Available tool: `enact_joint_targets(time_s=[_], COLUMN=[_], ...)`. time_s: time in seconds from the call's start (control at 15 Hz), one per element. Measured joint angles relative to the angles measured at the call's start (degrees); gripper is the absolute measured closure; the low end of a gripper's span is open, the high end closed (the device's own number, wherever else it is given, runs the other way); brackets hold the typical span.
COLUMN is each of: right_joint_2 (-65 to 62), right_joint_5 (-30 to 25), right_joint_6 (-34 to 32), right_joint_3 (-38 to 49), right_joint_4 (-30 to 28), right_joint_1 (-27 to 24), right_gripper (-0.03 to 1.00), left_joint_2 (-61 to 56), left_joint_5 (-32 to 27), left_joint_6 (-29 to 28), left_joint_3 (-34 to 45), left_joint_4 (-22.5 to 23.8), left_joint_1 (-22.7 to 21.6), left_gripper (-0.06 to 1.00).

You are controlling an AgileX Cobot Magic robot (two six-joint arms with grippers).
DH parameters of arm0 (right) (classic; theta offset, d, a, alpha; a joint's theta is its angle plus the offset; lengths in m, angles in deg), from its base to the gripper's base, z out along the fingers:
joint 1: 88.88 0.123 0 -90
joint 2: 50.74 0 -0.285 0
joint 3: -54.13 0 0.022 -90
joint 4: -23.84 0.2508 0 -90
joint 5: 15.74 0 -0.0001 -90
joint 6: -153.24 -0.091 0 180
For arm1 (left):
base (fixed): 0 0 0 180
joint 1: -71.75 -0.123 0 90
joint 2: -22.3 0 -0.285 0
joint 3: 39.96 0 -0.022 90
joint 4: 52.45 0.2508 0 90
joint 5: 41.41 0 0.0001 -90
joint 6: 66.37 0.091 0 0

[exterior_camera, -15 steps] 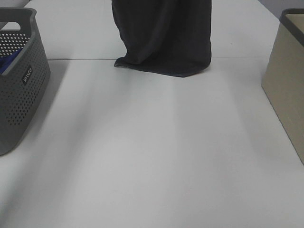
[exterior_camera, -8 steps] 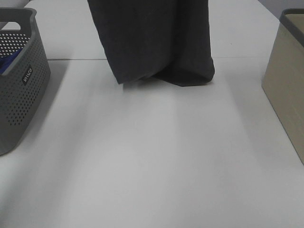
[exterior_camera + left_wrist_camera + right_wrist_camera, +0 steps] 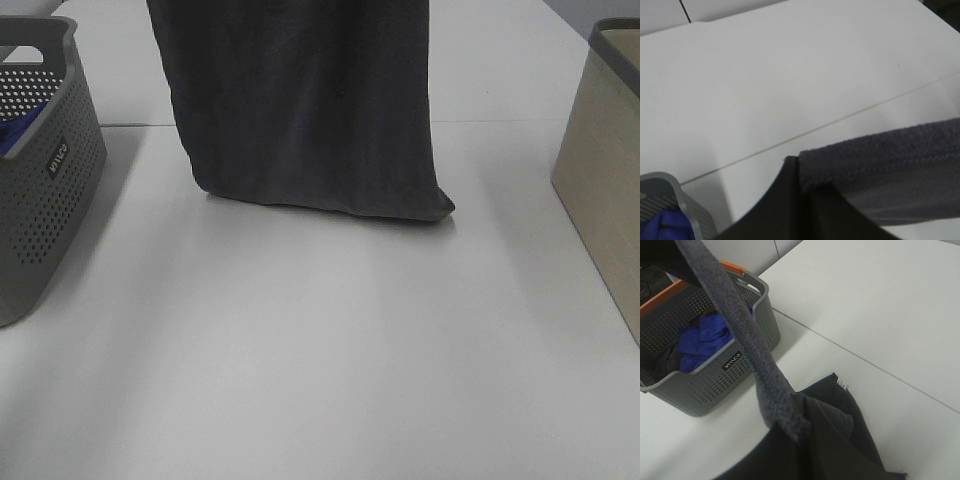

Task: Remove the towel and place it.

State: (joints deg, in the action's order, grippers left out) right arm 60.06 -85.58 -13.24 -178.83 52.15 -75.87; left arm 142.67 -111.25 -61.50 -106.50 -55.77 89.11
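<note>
The dark charcoal towel (image 3: 310, 110) hangs spread out from above the exterior view. Its lower edge rests on the white table (image 3: 320, 350). Both grippers are out of that view. In the left wrist view my left gripper (image 3: 796, 167) is shut on one top corner of the towel (image 3: 880, 160). In the right wrist view my right gripper (image 3: 799, 429) is shut on the other top corner. The towel's top edge (image 3: 735, 320) stretches away taut from it. Below, the towel's lower end (image 3: 840, 415) lies on the table, with a pale tag (image 3: 842, 384) at its corner.
A grey perforated basket (image 3: 50, 170) stands at the left edge with a blue cloth (image 3: 705, 340) inside. A beige bin (image 3: 605, 170) stands at the right edge. A table seam (image 3: 520, 122) runs behind the towel.
The towel has come toward the front of the table and spread wider to the left. Its lower edge now lies nearer the camera.
</note>
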Motion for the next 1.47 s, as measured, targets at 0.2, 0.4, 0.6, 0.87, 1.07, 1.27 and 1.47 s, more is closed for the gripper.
enact_joint_targets(time_s=[0.2,0.4,0.6,0.87,1.07,1.27,1.47], right_joint_2=[-6.53,-11.86,-17.53,-27.9,-36.96,-43.37,-47.78], right_joint_5=[-0.06,-0.11,-0.11,-0.06,0.11,0.11,0.11], right_joint_6=[-0.06,-0.29,-0.34,-2.01,-5.04,-6.07,-6.3], right_joint_3=[11.17,21.54,29.51,42.17,52.08,59.7,66.29], right_joint_4=[-0.17,0.23,0.69,-1.83,-3.95,-5.04,-6.88], right_joint_1=[0.06,0.06,0.17,0.17,0.57,0.63,0.57], right_gripper=[0.96,0.96,0.96,0.96,0.96,0.96,0.96], left_joint_2=[-10.77,-19.14,-25.55,-33.29,-38.1,-40.97,-41.08], left_joint_5=[0.06,0.34,0.52,0.8,0.8,0.86,0.97], left_joint_6=[0.34,0.52,0.86,3.61,6.25,6.36,5.61], left_joint_3=[24.47,37.07,44.86,55.46,62.85,68.24,73.17], left_joint_4=[-2.69,-4.24,-7.05,-14.27,-20.63,-20.05,-17.42], left_joint_1=[0.11,0.29,0.29,0.34,0.69,5.79,12.38], left_gripper=[0.94,0.94,0.94,0.94,0.94,0.94,0.94])
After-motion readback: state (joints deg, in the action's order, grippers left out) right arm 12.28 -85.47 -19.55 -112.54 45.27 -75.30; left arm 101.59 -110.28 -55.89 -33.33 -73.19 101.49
